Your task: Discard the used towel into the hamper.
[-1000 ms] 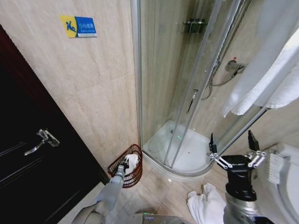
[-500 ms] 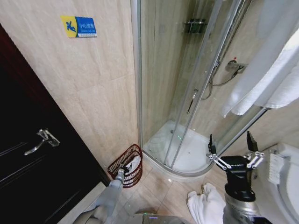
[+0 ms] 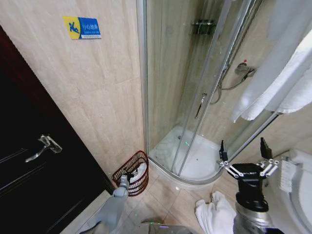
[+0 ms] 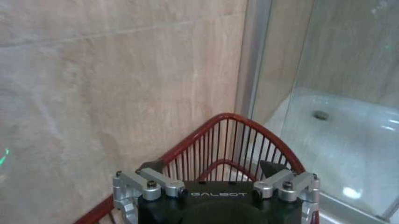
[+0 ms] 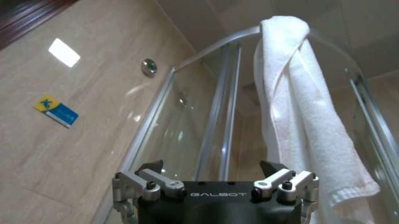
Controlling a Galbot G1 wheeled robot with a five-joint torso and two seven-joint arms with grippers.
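We've got the left gripper (image 3: 127,174) right at the near rim of the hamper (image 3: 138,161), which sits on the floor vs. the tiled wall, beside the shower tray. Fingers look spread apart in the left wrist view, nothing between them. A white towel (image 3: 139,170) lies inside the hamper, just past the fingertips and a bit toward the shower side. So the left arm's the near one by far; the right gripper (image 3: 245,155) hangs wide open well off, above another white towel (image 3: 214,214) on the floor.
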